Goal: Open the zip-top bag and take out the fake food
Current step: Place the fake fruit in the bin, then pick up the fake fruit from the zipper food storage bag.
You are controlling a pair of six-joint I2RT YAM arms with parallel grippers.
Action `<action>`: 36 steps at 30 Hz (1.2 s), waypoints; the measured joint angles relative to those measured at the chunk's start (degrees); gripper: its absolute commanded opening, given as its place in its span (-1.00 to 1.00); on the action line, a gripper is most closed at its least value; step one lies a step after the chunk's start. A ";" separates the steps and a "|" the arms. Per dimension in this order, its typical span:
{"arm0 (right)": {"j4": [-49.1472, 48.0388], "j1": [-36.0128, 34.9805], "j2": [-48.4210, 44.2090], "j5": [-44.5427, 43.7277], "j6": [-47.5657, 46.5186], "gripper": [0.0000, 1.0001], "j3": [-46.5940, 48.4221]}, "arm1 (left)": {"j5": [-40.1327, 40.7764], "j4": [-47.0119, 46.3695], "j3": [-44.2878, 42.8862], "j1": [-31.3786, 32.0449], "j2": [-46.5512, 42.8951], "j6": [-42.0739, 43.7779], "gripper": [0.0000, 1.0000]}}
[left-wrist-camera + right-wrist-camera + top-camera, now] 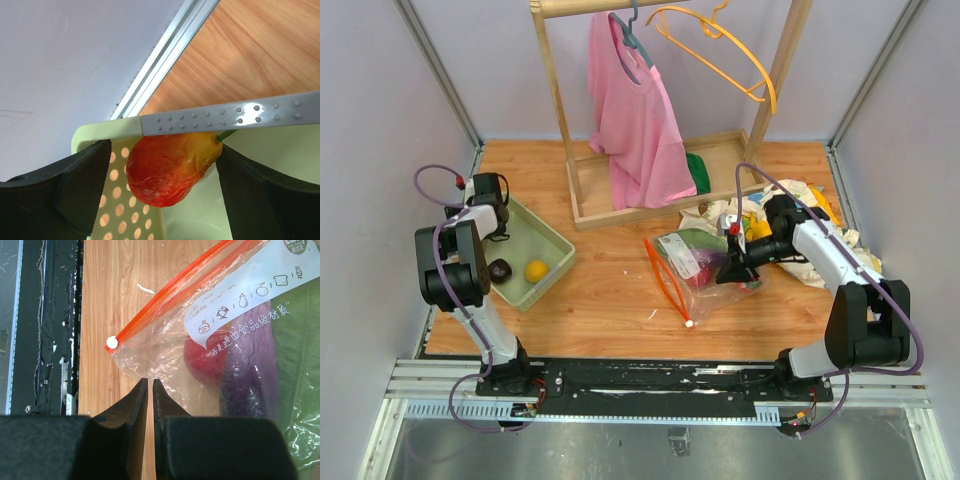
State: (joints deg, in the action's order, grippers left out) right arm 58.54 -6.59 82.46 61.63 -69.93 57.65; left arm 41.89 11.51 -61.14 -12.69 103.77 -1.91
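Orange-red zipper strip [170, 300] is lying parted near the centre of the top view, w/ its white slider [111, 343] run down to the near end, so the zip-top bag [705, 290] is gaping toward the left of the frame, the side the other arm is working from. Right gripper [150, 382] is sitting w/ its fingers pressed together on a pinch of clear film at the bag's right-hand side. It's prob. acting as an anchor, so the crinkly plastic isn't sliding on the wood table [610, 290] while pieces are coming out. Part of the fake food [692, 255] is resting inside the bag. In the right wrist view a red piece [205, 357], a purple piece [250, 365] and a green piece [300, 365] are showing through the film under the white label [240, 300]. Over at the left of the top view the left gripper [164, 150] is hanging above the far corner of the pale green tray [548, 230], jaws spread wide. A red-orange peach piece [165, 175] is sitting between them over the tray's holed wall, not clamped as far as I can tell, so this looks like the drop-off. A yellow piece [536, 270] and a dark piece [500, 270] are already lying in the tray, which seems to be serving as the collection spot. Est. the task is roughly midway, w/ the bag's contents yet to come out
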 measured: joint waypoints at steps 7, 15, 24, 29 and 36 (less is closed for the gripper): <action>0.26 0.02 -0.20 0.39 -0.68 -0.80 0.00 | 0.35 1.27 -1.05 0.00 -1.42 -1.09 0.88; 0.50 0.04 -0.63 0.57 -0.90 -0.80 0.00 | 0.22 2.14 -1.14 0.00 -4.39 -2.21 0.89; 0.74 0.26 -0.81 1.05 -1.11 -0.80 0.00 | -0.37 2.05 -0.81 0.00 -8.26 -2.25 0.89; 1.18 0.26 -0.83 1.38 -1.55 -0.79 0.00 | -0.74 2.12 -0.07 0.00 -8.83 -2.34 0.86; 1.38 0.26 -1.07 1.42 -1.90 -0.78 0.00 | -1.57 2.14 -0.02 0.00 -10.64 -2.29 0.79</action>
State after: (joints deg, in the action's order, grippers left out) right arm 59.92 -6.33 81.38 63.05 -71.83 57.65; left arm 40.32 13.65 -61.17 -12.69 93.12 -4.21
